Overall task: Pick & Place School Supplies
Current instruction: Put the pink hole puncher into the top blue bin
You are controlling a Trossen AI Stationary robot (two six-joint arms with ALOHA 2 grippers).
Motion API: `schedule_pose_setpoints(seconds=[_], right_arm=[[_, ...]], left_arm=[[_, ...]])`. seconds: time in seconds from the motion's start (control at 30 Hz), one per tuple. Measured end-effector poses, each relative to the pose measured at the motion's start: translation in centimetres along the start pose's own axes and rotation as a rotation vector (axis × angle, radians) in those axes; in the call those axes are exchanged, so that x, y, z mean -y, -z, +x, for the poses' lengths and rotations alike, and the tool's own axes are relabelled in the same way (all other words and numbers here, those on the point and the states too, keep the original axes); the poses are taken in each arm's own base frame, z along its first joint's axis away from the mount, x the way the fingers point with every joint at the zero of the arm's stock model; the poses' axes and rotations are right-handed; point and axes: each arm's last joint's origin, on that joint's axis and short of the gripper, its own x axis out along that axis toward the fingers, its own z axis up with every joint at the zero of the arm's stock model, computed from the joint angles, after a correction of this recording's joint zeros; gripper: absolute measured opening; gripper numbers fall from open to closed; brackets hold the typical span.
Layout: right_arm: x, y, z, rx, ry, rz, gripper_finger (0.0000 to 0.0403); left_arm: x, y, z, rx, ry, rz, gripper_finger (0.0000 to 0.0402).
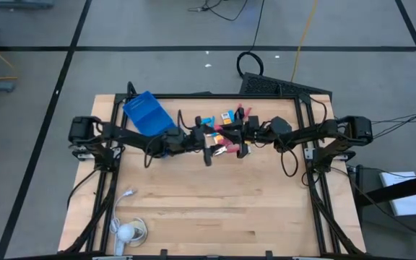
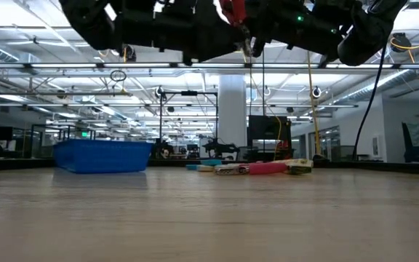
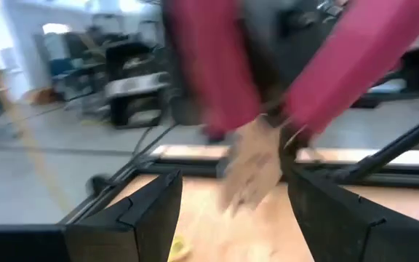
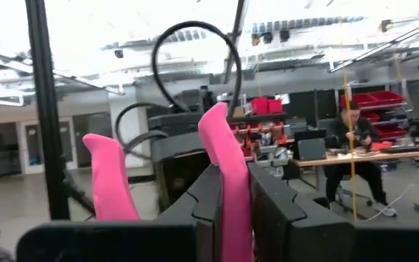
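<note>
My right gripper (image 4: pixel 228 218) is shut on pink-red-handled pliers (image 4: pixel 224 167) and holds them high over the table's middle (image 1: pixel 226 144), near the low view's top (image 2: pixel 233 11). My left gripper (image 3: pixel 231 200) is open, facing the pliers (image 3: pixel 268 87) from the left. Its fingers stand on either side of the pale jaw end (image 3: pixel 253 171); I cannot tell whether they touch it. Other supplies lie flat on the table toward the far edge: a yellow-orange block (image 1: pixel 227 115), a light-blue piece (image 1: pixel 206 121) and another pink tool (image 2: pixel 268 168). My right gripper pinches one handle of the pliers between its two fingers. The other handle (image 4: pixel 111 182) stands free beside them. The pliers are lifted clear of the table, handles toward the right arm and jaws toward the left gripper.
The blue compartment tray (image 1: pixel 146 112) sits at the far left of the table (image 1: pixel 215 209). A white cable and a round white object (image 1: pixel 126 231) lie near the near-left corner. A person sits at a desk (image 4: pixel 355 153) in the room beyond.
</note>
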Motion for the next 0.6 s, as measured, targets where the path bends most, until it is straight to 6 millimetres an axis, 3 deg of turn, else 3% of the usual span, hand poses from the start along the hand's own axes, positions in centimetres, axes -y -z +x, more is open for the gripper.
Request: schedule_pose_setpoints(seconds=[0.43,0.6], right_arm=[[-0.02,-0.05,-0.02,0.011,-0.002,-0.002,0.0038],[-0.07,-0.04,-0.01,0.011,-0.003,0.001,0.0038]], left_arm=[[-0.27,-0.2,0.24,0.02,0.03,-0.006,0.0247],[-0.67,-0.71,0.62,0.032,0.052,-0.006,0.0226]])
